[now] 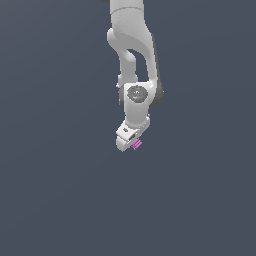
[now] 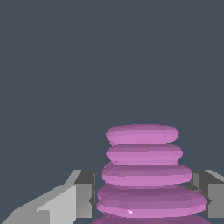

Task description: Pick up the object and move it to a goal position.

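The object is a tiny magenta-pink ridged block [image 1: 136,144] with parallel grooves. In the exterior view it sticks out from the tip of the white gripper [image 1: 131,143], which hangs tilted from the arm near the middle of the picture. In the wrist view the block [image 2: 146,175] fills the space between the two grey fingers [image 2: 84,194], one on each side, touching its lower ridges. The gripper [image 2: 146,199] is shut on the block. The lower end of the block is cut off by the frame edge.
The white arm [image 1: 132,50] comes down from the top of the exterior view. Behind it is a plain dark grey-blue ground [image 1: 50,175]. No other objects, containers or goal marker show in either view.
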### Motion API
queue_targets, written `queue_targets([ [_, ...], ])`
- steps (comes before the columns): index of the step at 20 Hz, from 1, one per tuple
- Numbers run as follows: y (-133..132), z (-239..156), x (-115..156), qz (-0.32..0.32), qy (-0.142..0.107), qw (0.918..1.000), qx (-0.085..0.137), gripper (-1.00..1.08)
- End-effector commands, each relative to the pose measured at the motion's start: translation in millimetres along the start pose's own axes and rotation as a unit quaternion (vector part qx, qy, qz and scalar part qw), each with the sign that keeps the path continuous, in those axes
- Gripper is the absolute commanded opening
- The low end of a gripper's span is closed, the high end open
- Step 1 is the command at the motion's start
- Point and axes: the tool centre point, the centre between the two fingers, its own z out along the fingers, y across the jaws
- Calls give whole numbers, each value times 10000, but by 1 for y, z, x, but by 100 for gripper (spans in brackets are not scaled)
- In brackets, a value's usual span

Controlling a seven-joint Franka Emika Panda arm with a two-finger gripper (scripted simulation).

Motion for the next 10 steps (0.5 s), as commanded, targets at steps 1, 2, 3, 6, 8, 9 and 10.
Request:
queue_targets([
  [1, -7, -5, -8, 0, 0, 10000, -1, -100],
  [2, -9, -6, -11, 0, 0, 10000, -1, -100],
  [3, -11, -8, -13, 0, 0, 10000, -1, -100],
  [6, -16, -11, -18, 0, 0, 10000, -1, -100],
  [8, -18, -12, -21, 0, 0, 10000, -1, -100],
  [9, -19, -13, -22, -2, 1, 10000, 1, -100],
  [10, -19, -13, -22, -2, 1, 10000, 1, -100],
])
